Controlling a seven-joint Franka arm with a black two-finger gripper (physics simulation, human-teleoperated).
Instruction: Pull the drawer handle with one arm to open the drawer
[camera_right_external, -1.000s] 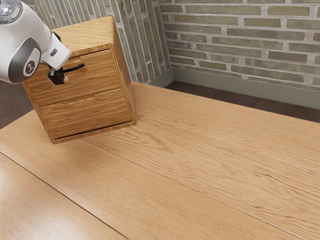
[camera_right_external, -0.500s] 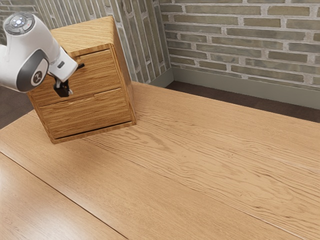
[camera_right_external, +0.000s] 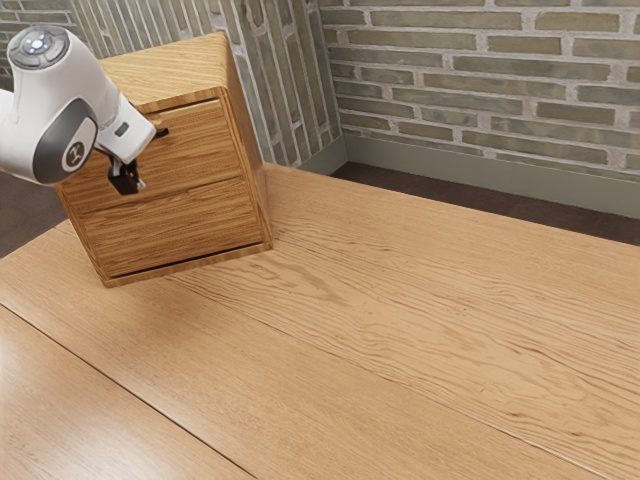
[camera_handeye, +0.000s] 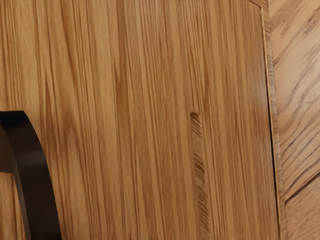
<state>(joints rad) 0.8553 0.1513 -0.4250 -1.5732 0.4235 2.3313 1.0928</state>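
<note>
A small oak cabinet (camera_right_external: 190, 70) with two drawers stands at the table's far corner, in the exterior view's upper left. The upper drawer (camera_right_external: 200, 150) carries a black bar handle (camera_right_external: 160, 131); just its end shows past my white hand. My black gripper (camera_right_external: 125, 178) hangs in front of the upper drawer's face, a little below the handle and just above the seam with the lower drawer (camera_right_external: 170, 230). In the wrist view the drawer front (camera_handeye: 140, 100) is very close, and a curved black piece of the handle (camera_handeye: 27, 175) sits beside the hand.
The cabinet rests on a wide wooden table (camera_right_external: 400, 340). A brick wall (camera_right_external: 480, 70) runs behind it, with dark floor (camera_right_external: 500, 200) between wall and table. In the wrist view the cabinet's bottom edge (camera_handeye: 267, 100) borders the tabletop (camera_handeye: 297, 100).
My hand has moved down and toward the exterior view's right, from level with the handle to just below it, over the first half second. Since then it has stayed nearly still.
</note>
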